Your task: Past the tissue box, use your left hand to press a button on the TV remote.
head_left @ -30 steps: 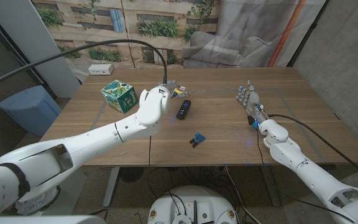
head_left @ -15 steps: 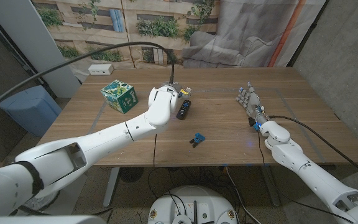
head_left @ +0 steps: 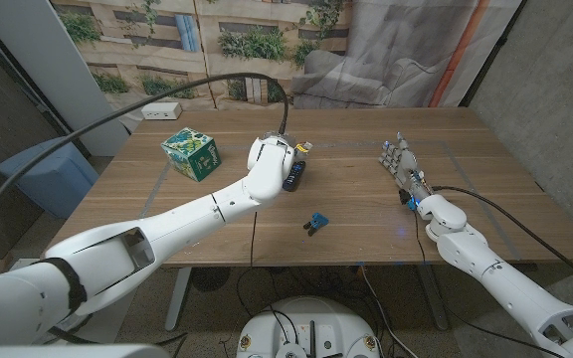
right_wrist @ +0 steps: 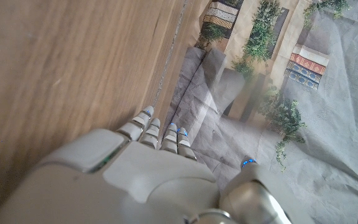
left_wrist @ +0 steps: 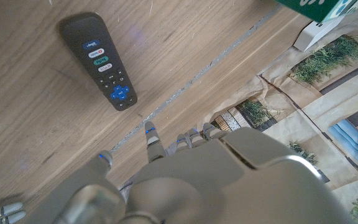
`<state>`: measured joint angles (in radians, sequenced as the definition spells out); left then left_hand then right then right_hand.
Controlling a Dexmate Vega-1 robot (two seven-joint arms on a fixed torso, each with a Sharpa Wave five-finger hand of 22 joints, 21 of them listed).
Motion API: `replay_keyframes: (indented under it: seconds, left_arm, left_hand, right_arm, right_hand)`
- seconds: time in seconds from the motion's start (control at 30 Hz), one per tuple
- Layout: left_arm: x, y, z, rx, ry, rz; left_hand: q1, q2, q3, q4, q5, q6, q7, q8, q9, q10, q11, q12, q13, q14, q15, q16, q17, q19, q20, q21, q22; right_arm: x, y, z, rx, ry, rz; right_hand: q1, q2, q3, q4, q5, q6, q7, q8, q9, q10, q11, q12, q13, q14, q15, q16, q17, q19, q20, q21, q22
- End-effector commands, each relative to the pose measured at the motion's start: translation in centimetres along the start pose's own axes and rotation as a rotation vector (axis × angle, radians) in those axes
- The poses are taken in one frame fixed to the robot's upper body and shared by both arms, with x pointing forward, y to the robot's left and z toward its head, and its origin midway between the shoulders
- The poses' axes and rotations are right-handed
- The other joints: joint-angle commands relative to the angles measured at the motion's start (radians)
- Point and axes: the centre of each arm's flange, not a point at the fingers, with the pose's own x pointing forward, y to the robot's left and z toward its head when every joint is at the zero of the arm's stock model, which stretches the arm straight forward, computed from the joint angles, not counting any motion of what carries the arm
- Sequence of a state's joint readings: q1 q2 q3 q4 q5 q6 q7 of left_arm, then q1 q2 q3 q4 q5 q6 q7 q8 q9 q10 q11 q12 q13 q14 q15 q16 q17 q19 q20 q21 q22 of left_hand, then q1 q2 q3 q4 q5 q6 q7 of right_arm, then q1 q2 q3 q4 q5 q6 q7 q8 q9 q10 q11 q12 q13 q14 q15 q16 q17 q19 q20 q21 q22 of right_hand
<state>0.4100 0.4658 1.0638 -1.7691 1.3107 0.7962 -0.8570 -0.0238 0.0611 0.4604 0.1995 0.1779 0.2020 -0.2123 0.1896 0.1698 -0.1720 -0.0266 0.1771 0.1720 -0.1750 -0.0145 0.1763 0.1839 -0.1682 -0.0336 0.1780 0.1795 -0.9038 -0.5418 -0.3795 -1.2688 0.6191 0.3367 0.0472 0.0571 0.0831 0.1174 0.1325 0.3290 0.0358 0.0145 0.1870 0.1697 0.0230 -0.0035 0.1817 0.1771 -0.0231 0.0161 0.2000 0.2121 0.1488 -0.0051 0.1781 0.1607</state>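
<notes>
Remote (left_wrist: 98, 59) lies on the table just ahead of my left hand (left_wrist: 185, 174), whose fingers are spread and hold nothing. My worry is that a fingertip lands off-button or shoves it sideways. Tissue box (head_left: 190, 153) sits behind the arm; a small blue-black clip (head_left: 315, 223) lies aside. My right hand (head_left: 399, 159) is open and empty.

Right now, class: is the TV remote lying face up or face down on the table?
Face up. In the left wrist view the TV remote lies flat on the table with its coloured buttons showing.
</notes>
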Motion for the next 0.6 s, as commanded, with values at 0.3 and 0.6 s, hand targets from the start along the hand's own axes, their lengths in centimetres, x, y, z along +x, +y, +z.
replay_keyframes:
  seconds: [0.3,0.6]
  left_arm:
    - [1.5,-2.1,1.2,0.012,0.005,0.017]
    - [2.2,-2.7,1.5,-0.005,-0.002,-0.003]
  left_hand:
    - [-0.008,0.081,-0.017,0.002,0.004,0.024,-0.004,0.008,0.003,-0.203,0.002,0.007,0.003,-0.252,0.006,0.005,0.005,-0.23,-0.043,0.008,0.003]
    - [-0.007,0.086,-0.026,0.002,0.004,0.01,-0.006,-0.002,0.002,-0.207,0.004,0.008,0.003,-0.253,0.007,0.007,0.005,-0.231,-0.041,0.012,0.003]
  right_arm:
    - [-0.8,0.4,0.1,-0.002,-0.003,0.0]
    - [-0.9,0.4,0.0,0.001,-0.007,-0.006]
  right_hand:
    - [0.0,0.04,0.004,0.003,-0.003,0.005,-0.002,-0.002,0.004,-0.005,-0.001,0.002,0.002,-0.004,0.005,0.004,0.001,0.002,0.005,0.006,0.005]
    - [0.0,0.04,0.004,0.003,-0.004,0.005,-0.003,-0.002,0.004,-0.006,-0.001,0.002,0.002,-0.005,0.005,0.004,0.002,0.002,0.006,0.006,0.005]
